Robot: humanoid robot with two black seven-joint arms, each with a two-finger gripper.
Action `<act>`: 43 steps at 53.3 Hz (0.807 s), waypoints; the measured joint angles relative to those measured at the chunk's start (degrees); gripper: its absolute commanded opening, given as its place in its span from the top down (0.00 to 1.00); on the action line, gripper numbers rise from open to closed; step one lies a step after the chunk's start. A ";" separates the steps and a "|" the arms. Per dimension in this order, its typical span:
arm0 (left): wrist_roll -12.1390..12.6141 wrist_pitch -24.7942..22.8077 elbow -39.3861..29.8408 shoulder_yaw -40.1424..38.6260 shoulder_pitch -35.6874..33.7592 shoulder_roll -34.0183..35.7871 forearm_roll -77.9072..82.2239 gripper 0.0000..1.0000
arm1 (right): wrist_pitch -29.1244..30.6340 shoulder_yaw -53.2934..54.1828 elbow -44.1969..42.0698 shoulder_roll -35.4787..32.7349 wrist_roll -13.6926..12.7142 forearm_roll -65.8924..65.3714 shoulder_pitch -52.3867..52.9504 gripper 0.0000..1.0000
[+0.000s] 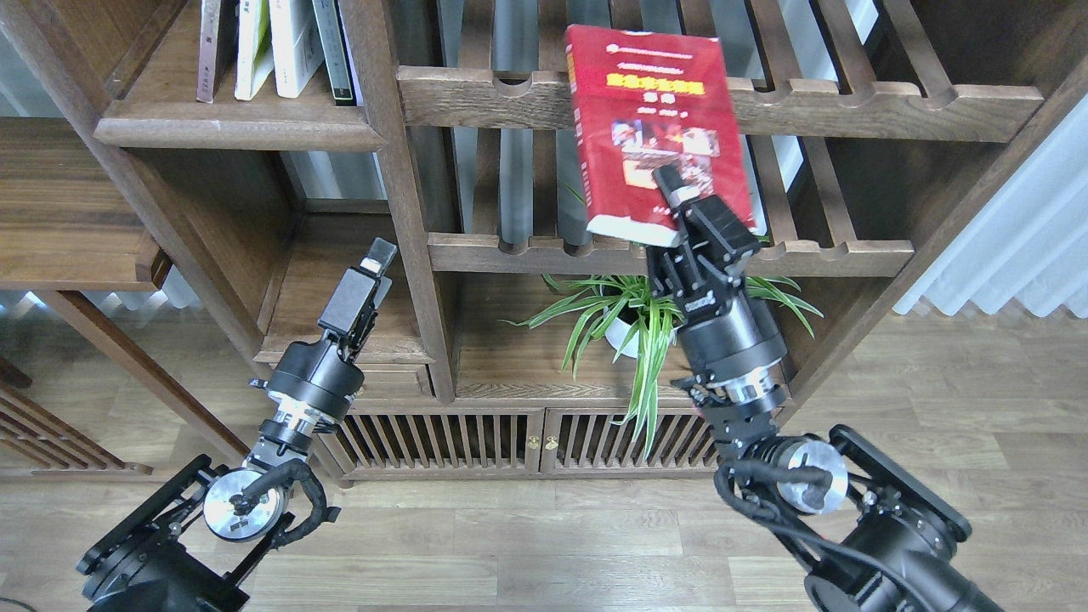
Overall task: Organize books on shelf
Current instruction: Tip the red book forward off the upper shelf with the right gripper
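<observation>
- Head view: the right gripper [671, 200] pinches the red book [659, 136] at its lower edge, one of its fingers [669, 183] lying across the cover near the photos.
- The red book is held up in the air, cover facing the camera, top tilted slightly left. It hangs in front of the slatted racks [816, 106], its yellow title readable as a band near the top, its white page edge showing along the bottom.
- The book spans from the upper scalloped rail down to the lower one.
- The left gripper [374, 255] is raised beside the bookcase's upright post [408, 212], holding nothing; it is seen edge-on and dark, so I cannot tell whether its fingers are spread or pressed together.
- The shelf [229, 127], a solid dark-brown board with a thick rounded lip, sits at upper left. Several books [272, 47] stand upright on it, spines toward the camera, only their lower parts in view.
- A potted spider plant [629, 319] stands on the low cabinet top, just behind the right arm's wrist.
- Wood-plank floor [544, 544] below.
</observation>
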 measured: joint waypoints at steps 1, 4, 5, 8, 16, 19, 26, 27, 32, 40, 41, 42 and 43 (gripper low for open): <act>0.00 0.00 -0.01 0.08 0.08 0.01 -0.01 0.00 | 0.00 -0.03 0.41 0.00 0.01 -0.03 -0.17 0.97; 0.00 0.00 -0.04 0.30 0.32 0.05 -0.02 0.00 | 0.00 -0.10 1.68 0.02 0.00 -0.21 -0.65 0.97; 0.00 0.00 -0.05 0.35 0.39 0.06 -0.02 0.00 | 0.00 -0.12 2.07 0.02 0.00 -0.30 -0.77 0.97; 0.00 0.00 -0.06 0.50 0.51 0.07 -0.02 0.00 | 0.00 -0.18 2.84 -0.08 0.00 -0.67 -1.03 0.97; 0.00 0.00 -0.07 0.89 0.66 0.08 -0.02 0.00 | 0.00 -0.22 4.16 -1.12 0.02 -2.64 -3.40 0.97; 0.00 0.00 -0.08 0.91 0.69 0.08 -0.02 0.00 | 0.00 -0.22 4.46 -1.21 0.04 -3.09 -4.39 0.97; -0.05 0.00 -0.08 0.92 1.01 0.00 -0.02 0.00 | 0.00 -0.22 5.18 -1.18 0.02 -5.04 -7.52 0.97; -0.06 0.00 -0.08 0.91 1.09 0.00 -0.03 0.00 | 0.00 -0.23 5.27 -1.15 0.02 -5.29 -7.87 0.97; -0.08 0.00 -0.08 0.98 1.68 -0.07 -0.02 0.00 | 0.00 -0.25 5.53 -0.85 0.03 -6.67 -10.28 0.97; -0.11 0.00 -0.08 1.67 2.08 -0.18 -0.37 0.00 | 0.00 -1.65 5.33 -0.43 0.02 -8.12 -12.99 0.96; -0.11 0.00 -0.08 1.70 2.10 -0.20 -0.55 0.00 | 0.00 -1.82 5.06 -0.41 0.02 -8.20 -13.09 0.96; -0.11 0.00 -0.08 1.73 2.11 -0.23 -0.77 0.00 | 0.00 -1.89 4.89 -0.40 0.02 -8.24 -13.13 0.96; -0.11 0.00 -0.08 1.78 2.11 -0.28 -1.14 0.00 | 0.00 -2.02 4.47 -0.40 0.02 -8.30 -13.18 0.96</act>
